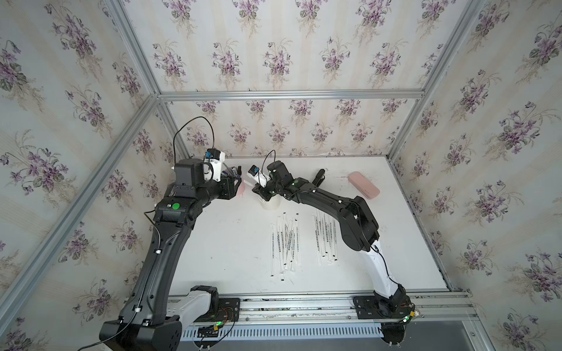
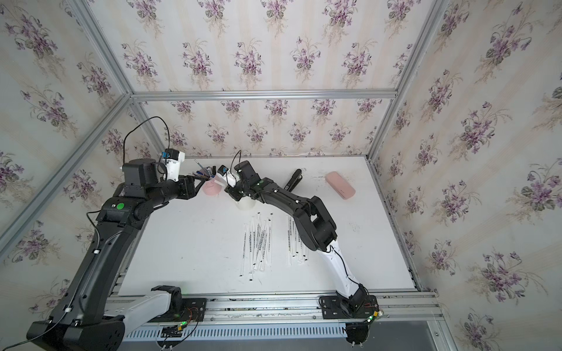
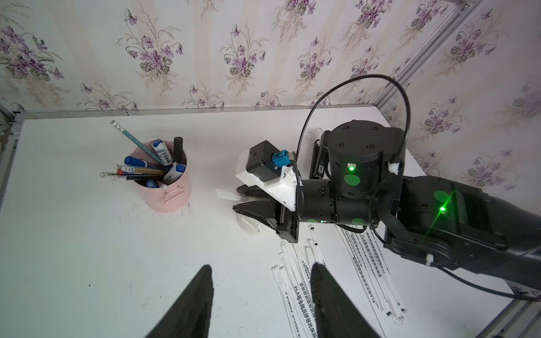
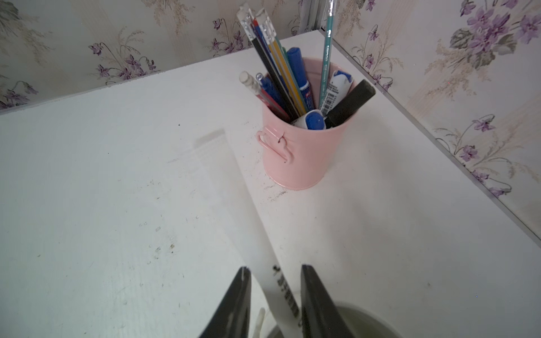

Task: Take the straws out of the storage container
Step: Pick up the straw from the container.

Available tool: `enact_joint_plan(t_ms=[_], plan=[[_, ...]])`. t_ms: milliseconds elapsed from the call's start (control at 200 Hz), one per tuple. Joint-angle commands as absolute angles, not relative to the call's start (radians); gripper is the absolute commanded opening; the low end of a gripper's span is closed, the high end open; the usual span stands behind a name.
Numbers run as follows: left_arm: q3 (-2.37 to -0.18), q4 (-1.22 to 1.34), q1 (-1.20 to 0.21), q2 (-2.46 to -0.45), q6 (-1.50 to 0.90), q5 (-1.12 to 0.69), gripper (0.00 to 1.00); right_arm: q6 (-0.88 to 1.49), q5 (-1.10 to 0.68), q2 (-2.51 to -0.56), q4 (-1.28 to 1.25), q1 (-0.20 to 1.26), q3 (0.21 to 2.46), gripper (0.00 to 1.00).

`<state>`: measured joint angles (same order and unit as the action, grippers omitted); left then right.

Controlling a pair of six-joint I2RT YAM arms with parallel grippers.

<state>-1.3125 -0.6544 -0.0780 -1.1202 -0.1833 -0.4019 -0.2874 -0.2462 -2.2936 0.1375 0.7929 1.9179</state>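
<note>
Right tool (image 4: pixel 275 267), jaws apart, straddles a white paper-wrapped straw (image 4: pixel 237 199) rising from the white cylindrical container (image 1: pixel 270 206); left tool (image 3: pixel 261 265) is half open.

Straws (image 1: pixel 286 243): white wrappers, black print, black end marks.
Storage container (image 1: pixel 270 205): plain white.
Pen cup (image 4: pixel 301 152): pale pink.
Markers (image 4: pixel 298 70): blue and white; one marker (image 4: pixel 351 102) black.
Pencil (image 4: pixel 326 52): teal.
Case (image 1: pixel 363 185): pink.
Worktop (image 1: pixel 219 249): white, dark scuffs.
Walls (image 1: pixel 273 45): cream stripes, purple violet sprays, grey-green leaves.
</note>
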Motion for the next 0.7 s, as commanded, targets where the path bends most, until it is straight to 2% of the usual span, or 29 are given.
enact_joint_plan(t_ms=[0,155,475,694], plan=[[-1.315,-0.627,-0.078,-1.127,-0.191,-0.428,0.58,-0.309,-0.205,-2.267,0.095,0.799,1.896,0.2],[-1.317,-0.627,-0.074,-1.132,-0.195,-0.452,0.59,-0.336,-0.183,-2.205,0.045,0.802,1.828,0.07],[-1.315,-0.629,-0.072,-1.103,-0.187,-0.423,0.59,-0.361,-0.112,-2.089,0.02,0.821,1.779,0.02],[-1.305,-0.626,-0.073,-1.067,-0.164,-0.364,0.59,-0.194,-0.047,-1.869,-0.02,0.827,1.713,0.0]])
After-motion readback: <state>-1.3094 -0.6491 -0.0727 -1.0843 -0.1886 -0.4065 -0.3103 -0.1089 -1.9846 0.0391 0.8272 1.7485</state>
